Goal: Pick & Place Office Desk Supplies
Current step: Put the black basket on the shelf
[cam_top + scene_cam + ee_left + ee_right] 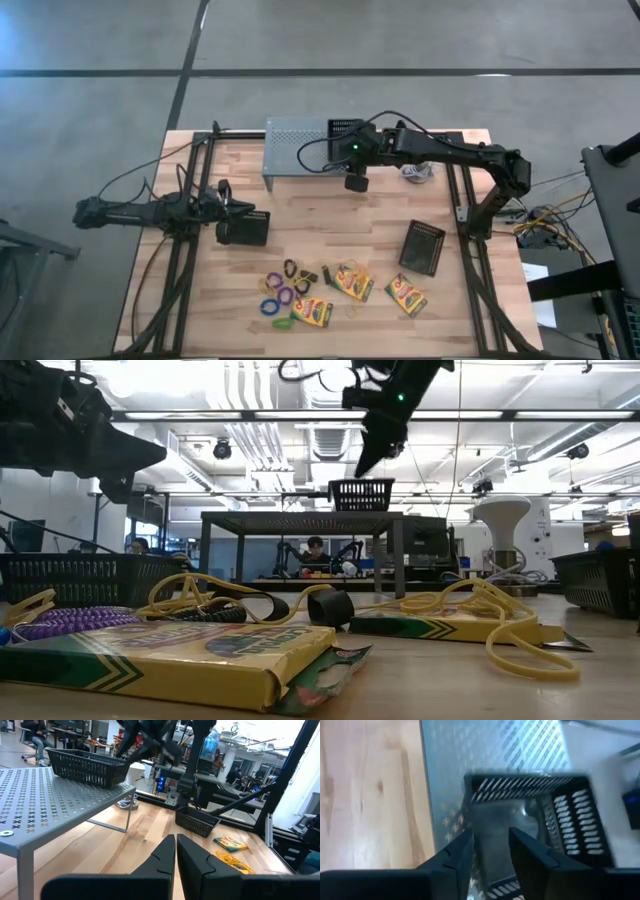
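A black mesh bin (345, 127) stands on the grey perforated stand (295, 150). My right gripper (490, 855) hangs open just above that bin (530, 805), pointing down into it; in the low view its fingers (368, 455) end a little above the bin's rim (361, 484). My left gripper (175, 857) is shut on nothing, raised over a second bin (247, 228) at the table's left. A third bin (422, 247) sits on the right. Three crayon boxes (354, 282) (405, 295) (312, 312) and coloured loops (280, 292) lie by the near edge.
The grey stand occupies the far middle of the table. A white round-topped object (500, 520) stands to the stand's right, by the right arm's base. Bare wood (330, 225) shows between the stand and the supplies. People sit in the room beyond the table.
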`<action>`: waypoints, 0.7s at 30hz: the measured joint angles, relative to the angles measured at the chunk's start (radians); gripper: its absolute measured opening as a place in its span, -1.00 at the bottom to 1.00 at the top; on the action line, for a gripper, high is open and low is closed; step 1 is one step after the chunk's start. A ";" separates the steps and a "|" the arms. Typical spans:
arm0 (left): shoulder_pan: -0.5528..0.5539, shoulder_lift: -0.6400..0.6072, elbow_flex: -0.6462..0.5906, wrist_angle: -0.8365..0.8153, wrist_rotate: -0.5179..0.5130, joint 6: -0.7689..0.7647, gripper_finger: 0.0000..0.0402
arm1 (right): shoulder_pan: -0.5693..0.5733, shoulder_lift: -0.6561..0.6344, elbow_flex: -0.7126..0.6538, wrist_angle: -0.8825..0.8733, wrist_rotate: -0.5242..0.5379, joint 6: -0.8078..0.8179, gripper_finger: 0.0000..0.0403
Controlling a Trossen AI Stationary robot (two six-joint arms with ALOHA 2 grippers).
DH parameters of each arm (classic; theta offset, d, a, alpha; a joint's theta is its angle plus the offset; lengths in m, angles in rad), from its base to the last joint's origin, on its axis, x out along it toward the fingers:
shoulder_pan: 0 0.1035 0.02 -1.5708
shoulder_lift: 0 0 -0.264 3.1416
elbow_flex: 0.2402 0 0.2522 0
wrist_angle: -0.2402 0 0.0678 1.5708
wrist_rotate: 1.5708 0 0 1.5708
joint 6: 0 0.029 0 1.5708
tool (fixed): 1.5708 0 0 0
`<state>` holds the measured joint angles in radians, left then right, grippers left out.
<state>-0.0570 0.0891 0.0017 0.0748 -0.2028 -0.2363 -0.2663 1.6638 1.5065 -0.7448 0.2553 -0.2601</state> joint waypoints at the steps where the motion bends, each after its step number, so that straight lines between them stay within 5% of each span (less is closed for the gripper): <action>1: 0.000 0.000 0.000 -0.001 0.000 0.000 -0.88 | 0.007 -0.010 0.003 0.012 0.001 0.007 -0.34; 10: 0.000 0.012 0.000 -0.009 -0.030 -0.026 -0.91 | 0.185 -0.089 -0.065 0.200 0.002 0.016 -0.33; 21: -0.055 0.279 0.113 -0.014 -0.150 -0.132 -0.99 | 0.427 -0.073 -0.485 0.790 -0.020 -0.022 -0.42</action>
<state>-0.1116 0.3679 0.1143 0.0606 -0.3527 -0.3687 0.1603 1.5909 1.0217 0.0452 0.2352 -0.2821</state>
